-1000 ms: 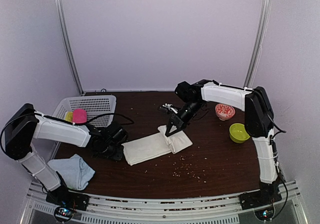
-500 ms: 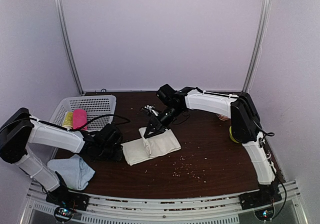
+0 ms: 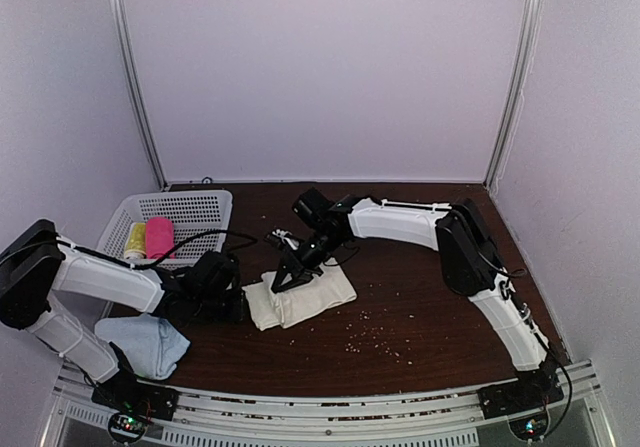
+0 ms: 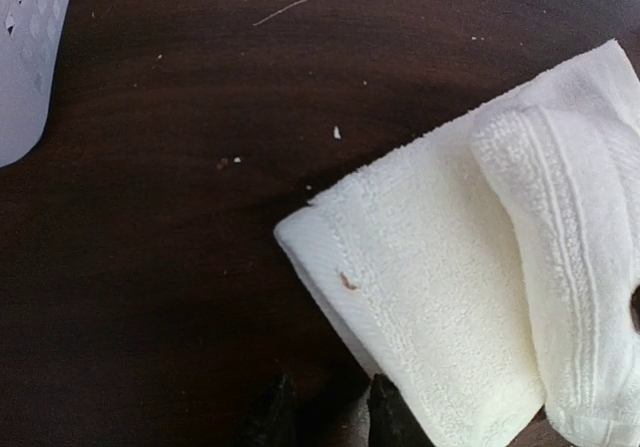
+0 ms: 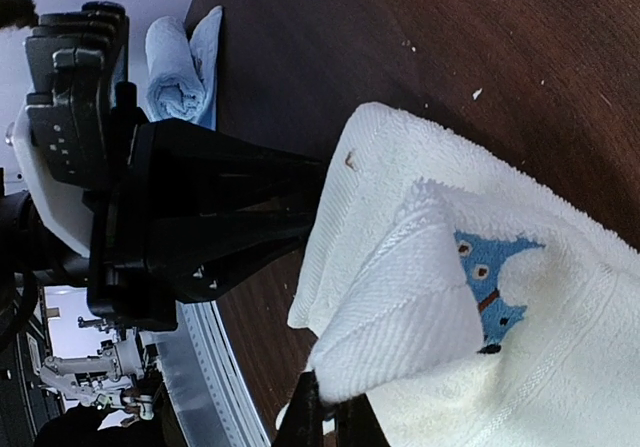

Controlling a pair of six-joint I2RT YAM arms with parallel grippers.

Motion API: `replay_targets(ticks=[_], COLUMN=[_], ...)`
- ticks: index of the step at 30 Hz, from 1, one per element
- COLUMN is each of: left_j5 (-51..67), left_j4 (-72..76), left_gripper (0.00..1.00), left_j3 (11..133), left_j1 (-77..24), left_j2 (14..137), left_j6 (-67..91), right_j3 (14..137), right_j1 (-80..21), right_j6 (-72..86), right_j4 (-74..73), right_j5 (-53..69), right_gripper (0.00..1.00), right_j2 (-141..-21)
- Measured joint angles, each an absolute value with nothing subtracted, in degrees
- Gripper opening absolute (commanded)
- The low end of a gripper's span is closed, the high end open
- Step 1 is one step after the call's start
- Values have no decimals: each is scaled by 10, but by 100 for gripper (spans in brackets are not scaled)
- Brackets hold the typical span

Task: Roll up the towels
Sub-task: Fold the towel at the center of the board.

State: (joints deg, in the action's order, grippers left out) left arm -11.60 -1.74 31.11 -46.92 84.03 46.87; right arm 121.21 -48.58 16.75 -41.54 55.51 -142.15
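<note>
The cream-white towel (image 3: 310,300) lies at the table's middle, its right end folded back over its left part. My right gripper (image 3: 279,282) is shut on that folded end and holds it just above the lower layer; in the right wrist view its fingertips (image 5: 322,407) pinch the fold of the cream-white towel (image 5: 420,307), which bears a blue patch. My left gripper (image 3: 233,305) rests at the towel's left end. In the left wrist view its fingertips (image 4: 385,417) stand slightly apart beside the cream-white towel's (image 4: 440,277) near edge, nothing between them. The pale blue towel (image 3: 146,341) lies crumpled at the near left.
A white basket (image 3: 190,210) at the back left holds a yellow cloth roll (image 3: 136,239) and a pink cloth roll (image 3: 159,236). Crumbs (image 3: 368,339) are scattered on the dark wood right of the towel. The right arm stretches low across the table's middle.
My right gripper has moved left with the cream towel's right end, folding it over the rest, so the towel is shorter. The left gripper has stayed at the towel's left end.
</note>
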Motion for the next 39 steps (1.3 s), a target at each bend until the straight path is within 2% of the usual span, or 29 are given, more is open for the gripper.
replay_targets(ticks=[19,24,30,35,39], left_j5=[-108,-104,-103,-116,-125], left_j4=[22,21,-64,-126,-152], left_gripper=[25,25,26,26,26], left_j3=[287,281,269,273,299], left_j1=[-469,-469,-469,-469,-469], left_j2=[830,822,743,644,627], left_j6=[481,486,495,496,479], right_j3=[1225,1226,1228,1226,1214], right_j1=[-524,-528,-527,-516,-492], right_j6=[243,253,237,213,182], right_j4=[-325,-314,-316,-334,-349], right_j5=[564,570,574,576,575], right_gripper=[0,24,42,43,39], right_j2=[-1446,-1468,-1472,-1450,-1403])
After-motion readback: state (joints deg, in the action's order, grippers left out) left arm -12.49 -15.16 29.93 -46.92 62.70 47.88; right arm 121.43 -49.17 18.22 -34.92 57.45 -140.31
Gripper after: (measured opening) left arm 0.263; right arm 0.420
